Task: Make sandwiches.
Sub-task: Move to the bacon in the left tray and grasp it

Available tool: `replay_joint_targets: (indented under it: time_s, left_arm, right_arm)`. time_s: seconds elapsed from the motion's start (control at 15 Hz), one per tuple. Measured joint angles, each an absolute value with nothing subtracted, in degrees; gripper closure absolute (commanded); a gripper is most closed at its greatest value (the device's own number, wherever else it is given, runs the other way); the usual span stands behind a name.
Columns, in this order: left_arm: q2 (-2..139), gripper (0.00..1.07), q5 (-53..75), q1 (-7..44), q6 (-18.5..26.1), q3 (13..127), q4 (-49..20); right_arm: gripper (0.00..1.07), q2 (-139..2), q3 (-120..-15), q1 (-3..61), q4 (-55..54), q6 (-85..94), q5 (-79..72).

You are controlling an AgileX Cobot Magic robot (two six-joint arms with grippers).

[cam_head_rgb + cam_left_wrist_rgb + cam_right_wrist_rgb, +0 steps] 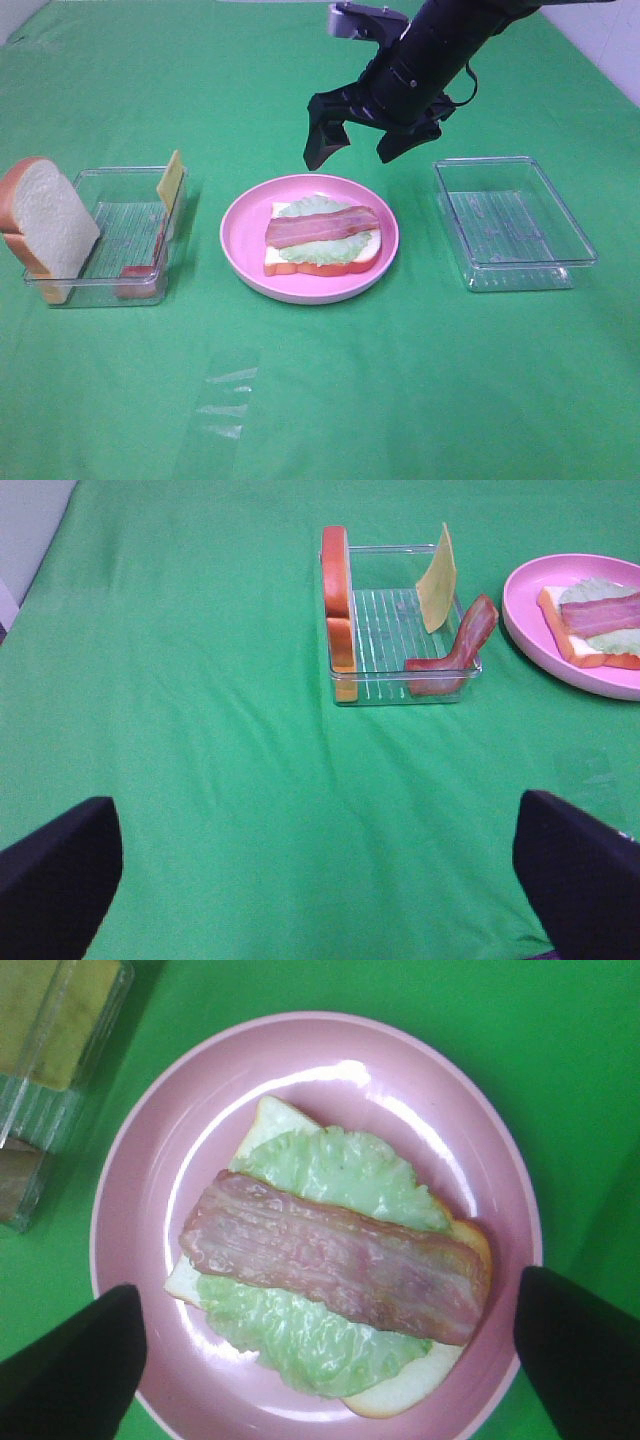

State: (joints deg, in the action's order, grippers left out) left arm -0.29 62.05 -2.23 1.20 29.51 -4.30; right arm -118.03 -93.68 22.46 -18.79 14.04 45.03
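Note:
The partly built sandwich [322, 237] lies on the pink plate [242, 235]: a bread slice, green lettuce, and a bacon strip [335, 1256] on top. My right gripper [357, 148] hangs open and empty above the plate's far edge; its fingertips [75, 1360] frame the plate in the right wrist view. The left clear tray [120, 240] holds a second bread slice [45, 226], a yellow cheese slice [170, 181] and another bacon strip [452, 650]. My left gripper [320, 880] is open and empty over bare cloth, short of that tray; it does not show in the exterior view.
An empty clear tray [512, 222] stands right of the plate. The table is covered by a green cloth [320, 390]. A white wall edge [610, 40] shows at the back right.

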Motion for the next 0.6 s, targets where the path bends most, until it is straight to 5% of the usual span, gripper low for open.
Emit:
replay_joint_targets:
  time_s: [0.27, 0.6]
  left_arm:
    - [-0.3, 0.04, 62.1, -2.2, 1.2, 29.5, -4.3]
    - [-0.3, 0.04, 62.1, -2.2, 1.2, 29.5, -4.3]
  right_arm:
    - [0.11, -113.5, -93.7, 20.0, -13.1, 10.0, 50.6]
    - [0.11, -112.0, -93.7, 3.0, -6.0, 5.7, 61.1]
